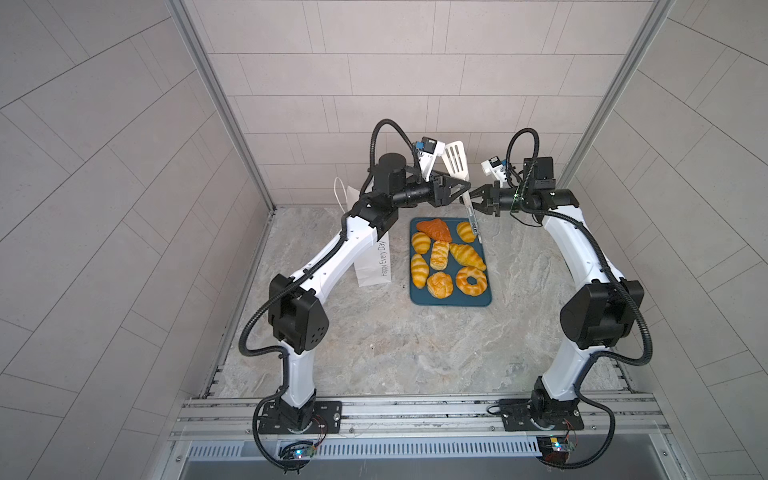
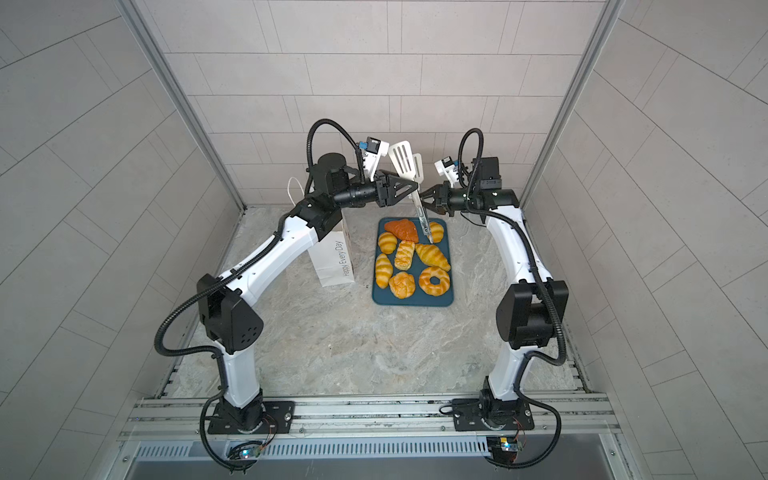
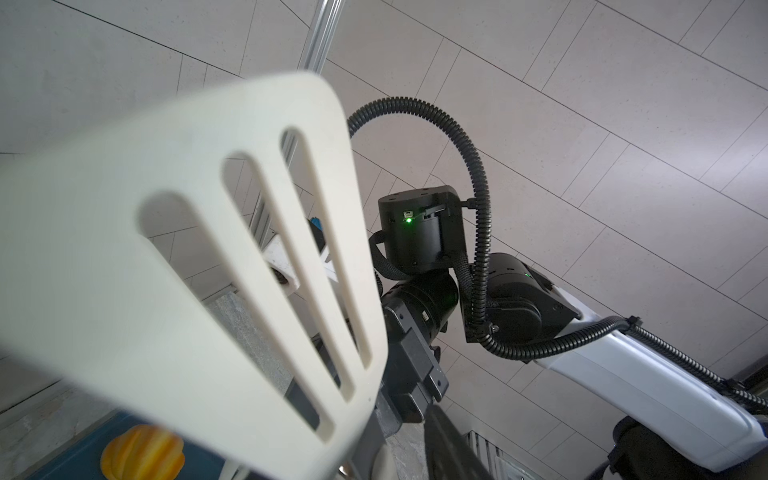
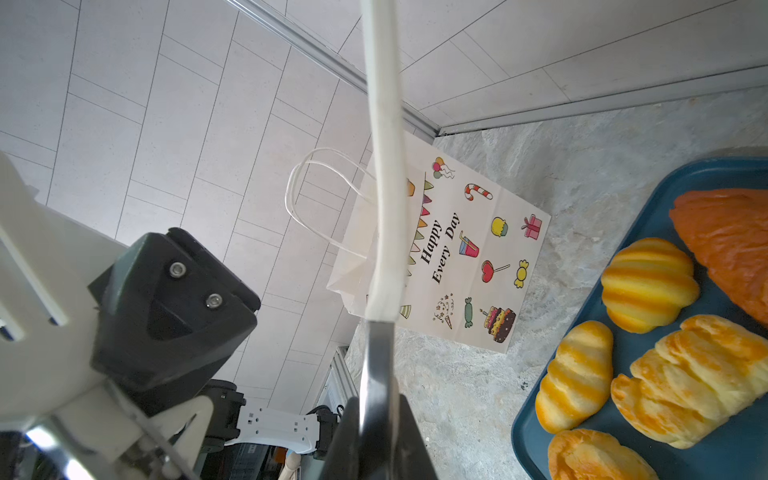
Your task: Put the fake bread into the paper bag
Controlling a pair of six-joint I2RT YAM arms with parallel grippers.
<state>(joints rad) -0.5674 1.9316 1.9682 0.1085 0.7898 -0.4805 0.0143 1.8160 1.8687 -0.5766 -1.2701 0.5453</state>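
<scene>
In both top views: paper bag (image 1: pixel 374 266) stands upright left of centre, partly behind the left arm (image 1: pixel 332 257); fake bread (image 1: pixel 439 254), eight pieces, lies on the teal tray (image 1: pixel 453 300) at centre; above it, left gripper (image 1: pixel 463 188) at the white tongs (image 1: pixel 456 160), clamped or loose cannot tell; right gripper (image 1: pixel 473 198) clenched on the tongs' handle.

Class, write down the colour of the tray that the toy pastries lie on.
Plain dark teal. The tray shows best in a top view.
</scene>
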